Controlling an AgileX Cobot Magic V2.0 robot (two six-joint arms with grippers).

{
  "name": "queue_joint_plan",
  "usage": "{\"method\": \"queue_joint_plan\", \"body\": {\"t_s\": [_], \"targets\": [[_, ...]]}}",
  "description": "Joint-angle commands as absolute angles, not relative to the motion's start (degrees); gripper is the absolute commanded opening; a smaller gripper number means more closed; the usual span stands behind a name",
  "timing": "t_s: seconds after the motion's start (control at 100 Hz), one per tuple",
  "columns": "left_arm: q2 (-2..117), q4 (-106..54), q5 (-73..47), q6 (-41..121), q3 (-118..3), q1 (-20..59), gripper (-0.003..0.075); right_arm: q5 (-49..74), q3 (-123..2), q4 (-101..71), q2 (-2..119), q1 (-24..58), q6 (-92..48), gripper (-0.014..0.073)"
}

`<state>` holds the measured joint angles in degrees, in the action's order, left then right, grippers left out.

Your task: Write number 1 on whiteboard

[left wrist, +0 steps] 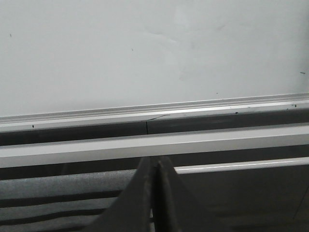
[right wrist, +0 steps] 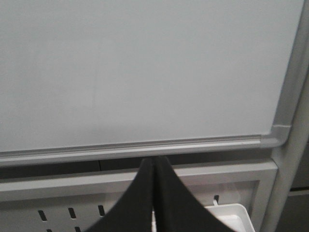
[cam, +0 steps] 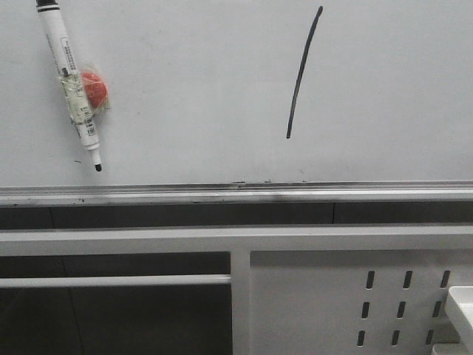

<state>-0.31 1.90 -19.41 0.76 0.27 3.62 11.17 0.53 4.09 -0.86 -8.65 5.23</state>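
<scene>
The number 1 (cam: 303, 74) is on the whiteboard (cam: 185, 89) upper right, looks done imo; we'd park the left gripper (left wrist: 153, 164) and right gripper (right wrist: 153, 164), both closed, empty.

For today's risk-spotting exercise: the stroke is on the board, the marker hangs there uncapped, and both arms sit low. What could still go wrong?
1. The number 1 is fresh-looking ink on the whiteboard; an arm brushing past might smear it.
2. The marker pen hangs slanted with its tip bare, so it may dry out or dot the board if it slips.
3. The left pincer and right pincer are shut and would need to open before regrasping.
</scene>
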Motion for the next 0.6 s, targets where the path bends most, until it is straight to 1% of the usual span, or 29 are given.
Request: {"method": "queue_joint_plan", "body": {"t_s": [0.0, 0.13, 0.59], "targets": [[-1.55, 2.05, -16.45, 0.90, 2.17, 4.10, -0.0020, 9.90, 1.29, 1.06, -1.79, -9.99, 0.00, -0.0069], [-1.55, 2.05, -16.45, 0.90, 2.17, 4.10, -0.0020, 17.60, 1.29, 0.00, -1.79, -9.99, -2.31, -0.0069], [-1.55, 2.05, -16.45, 0.90, 2.17, 4.10, -0.0020, 17.08, 1.29, -0.31, -1.79, -9.99, -2.31, -0.0069]]}}
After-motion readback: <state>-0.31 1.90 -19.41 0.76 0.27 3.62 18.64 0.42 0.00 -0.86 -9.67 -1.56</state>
